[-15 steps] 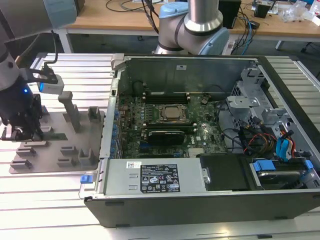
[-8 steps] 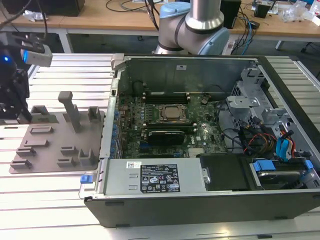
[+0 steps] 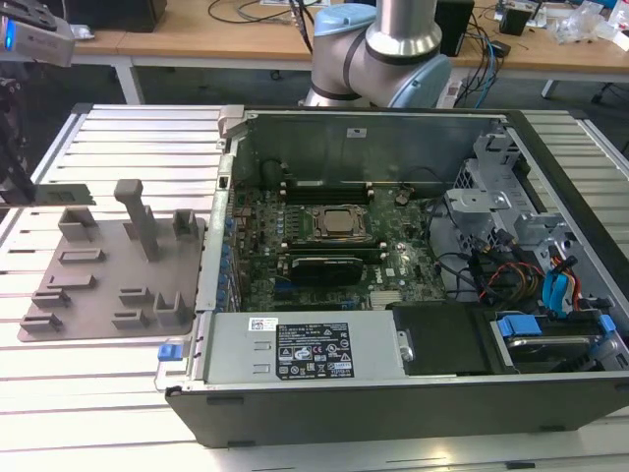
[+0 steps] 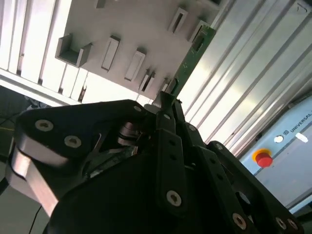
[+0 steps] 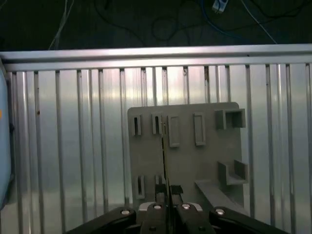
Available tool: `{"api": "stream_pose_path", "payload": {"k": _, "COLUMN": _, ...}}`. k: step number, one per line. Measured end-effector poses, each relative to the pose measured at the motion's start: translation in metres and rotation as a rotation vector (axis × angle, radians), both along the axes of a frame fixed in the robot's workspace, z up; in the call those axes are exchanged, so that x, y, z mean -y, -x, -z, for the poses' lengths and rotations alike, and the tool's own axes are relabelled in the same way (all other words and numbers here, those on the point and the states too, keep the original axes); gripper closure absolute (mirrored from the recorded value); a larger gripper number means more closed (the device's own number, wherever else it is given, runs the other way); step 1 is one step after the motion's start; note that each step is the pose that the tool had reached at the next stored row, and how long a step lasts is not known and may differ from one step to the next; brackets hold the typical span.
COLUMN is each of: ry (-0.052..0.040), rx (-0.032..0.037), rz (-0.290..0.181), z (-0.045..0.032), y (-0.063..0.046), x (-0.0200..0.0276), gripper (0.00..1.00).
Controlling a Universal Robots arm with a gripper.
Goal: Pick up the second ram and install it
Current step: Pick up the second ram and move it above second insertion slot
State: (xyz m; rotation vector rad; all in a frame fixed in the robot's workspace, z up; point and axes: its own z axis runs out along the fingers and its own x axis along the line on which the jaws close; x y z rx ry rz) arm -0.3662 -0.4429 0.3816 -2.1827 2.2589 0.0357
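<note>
**Stock check: memory stick in the claw, over the grey tray**

- Gripper point(image 4: 165, 97): fingers closed on the ram stick point(image 4: 192, 53), pinching it near its middle. The rest of the green board sticks out past the fingertips. In the first wrist view the gripper point(image 5: 165, 191) holds the stick point(image 5: 164, 151) edge-on, so it shows as one thin dark line.
- Ram stick, location: over the grey tray point(image 5: 195, 161), lined up w/ the tray's row of narrow upright slots. Can't tell whether its far end touches the tray or hangs clear. It is not in the PC.
- Grey tray point(image 3: 98, 285): flat on the slatted metal table point(image 3: 118, 393), on the exterior view's left, just beside the PC case. It has several upright blocks, one tall.
- PC case point(image 3: 393, 138): lid off, lying open on the table. The motherboard point(image 3: 393, 265) is exposed, CPU socket point(image 3: 339, 224) near the middle, long black slots on either side of it.
- Arm base point(image 3: 393, 49): behind the case, at the back of the table.
- Red button point(image 4: 263, 159): on a light-blue teach pendant beyond the table edge, in the second wrist view.
</note>
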Motion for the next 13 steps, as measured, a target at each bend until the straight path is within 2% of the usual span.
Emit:
{"api": "stream_pose_path", "payload": {"k": 2, "ry": 0.0000, "rx": -0.0001, "rz": 0.000, "z": -0.0001, "y": 0.000, "x": 0.0000, "gripper": 0.86}}
{"api": "stream_pose_path", "payload": {"k": 3, "ry": 0.0002, "rx": -0.0002, "rz": 0.000, "z": -0.0001, "y": -0.004, "x": 0.0000, "gripper": 0.86}}
{"api": "stream_pose_path", "payload": {"k": 12, "ry": 0.0004, "rx": -0.0025, "rz": 0.000, "z": 0.0005, "y": -0.086, "x": 0.0000, "gripper": 0.86}}
{"api": "stream_pose_path", "payload": {"k": 13, "ry": 0.0004, "rx": -0.0030, "rz": 0.000, "z": 0.0007, "y": -0.098, "x": 0.0000, "gripper": 0.86}}
